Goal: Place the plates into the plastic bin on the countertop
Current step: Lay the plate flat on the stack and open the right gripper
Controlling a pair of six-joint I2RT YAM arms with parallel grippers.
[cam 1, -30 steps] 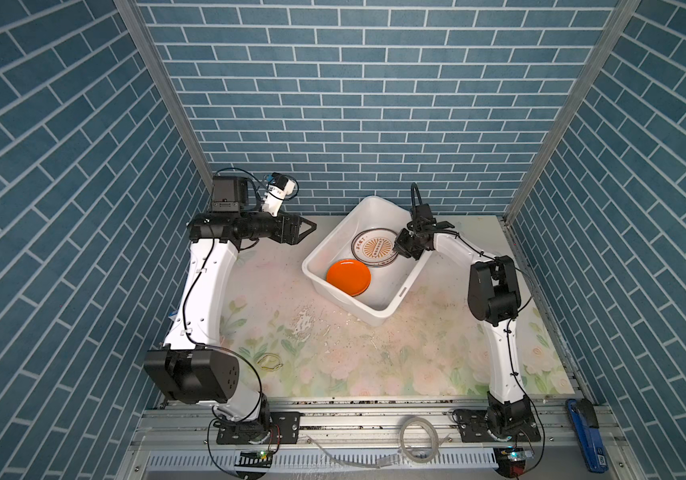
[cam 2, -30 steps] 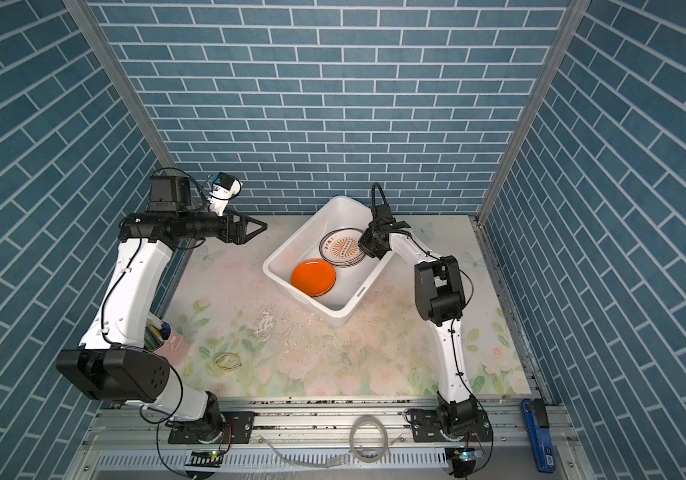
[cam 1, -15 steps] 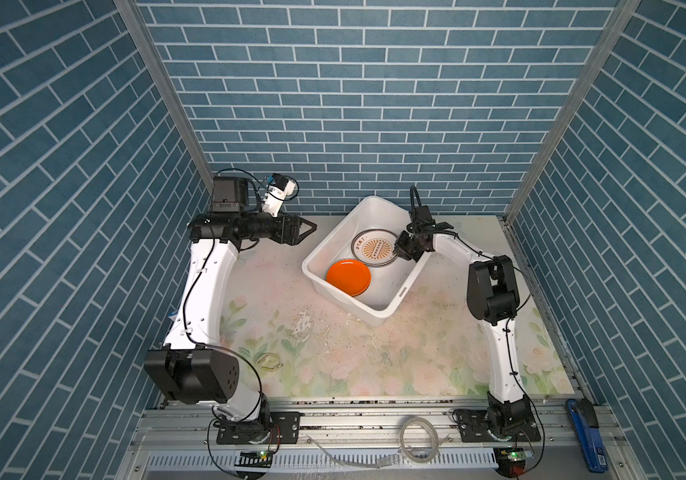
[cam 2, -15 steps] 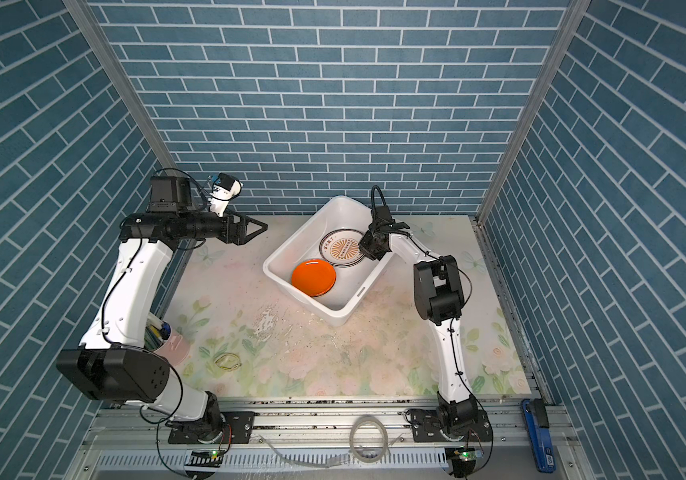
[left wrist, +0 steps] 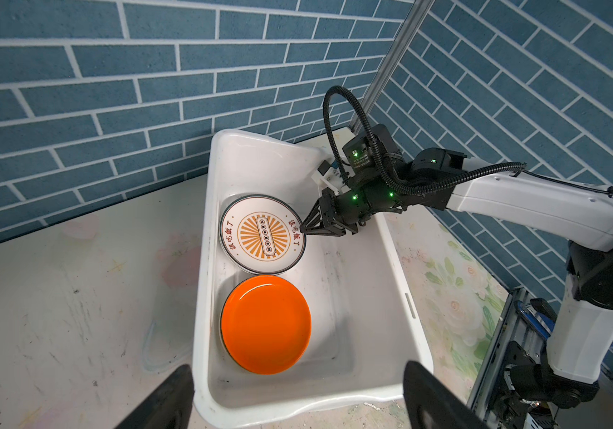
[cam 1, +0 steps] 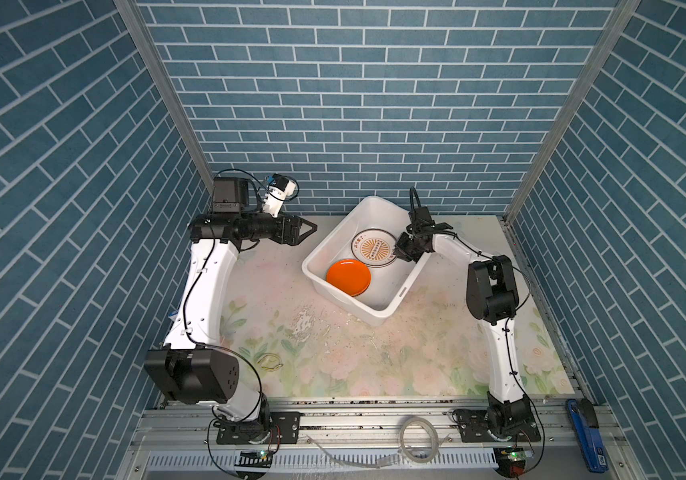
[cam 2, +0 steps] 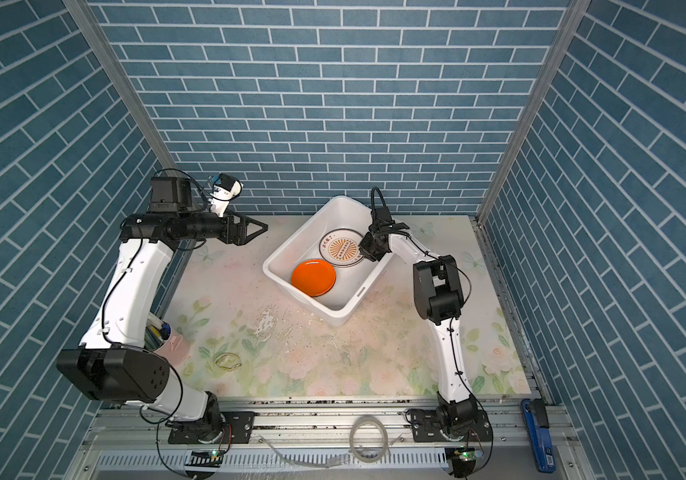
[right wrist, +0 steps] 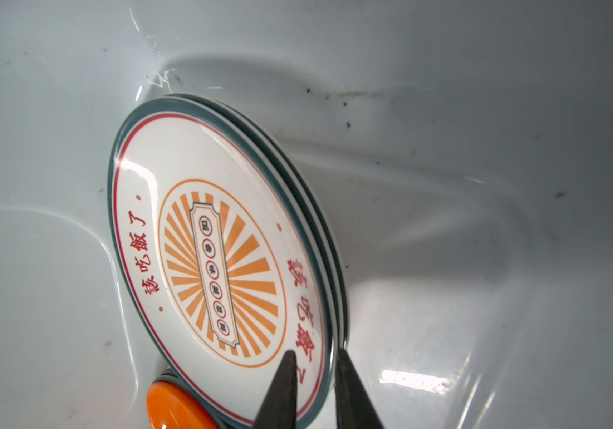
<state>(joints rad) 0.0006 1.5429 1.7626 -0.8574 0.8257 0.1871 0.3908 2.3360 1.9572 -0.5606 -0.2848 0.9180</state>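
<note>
Pinching the rim of the top sunburst plate (right wrist: 219,260) in the white plastic bin (cam 1: 391,309) near the table's (cam 1: 333,361) back edge, right end effector (left wrist: 307,228) narrow, orange plate (cam 1: 348,277) beside it, left end effector (cam 1: 306,232) wide, empty.

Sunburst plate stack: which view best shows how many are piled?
The right wrist view: the sunburst plate stack shows layered rims edge-on. The left wrist view and both top views show only the top face.
</note>
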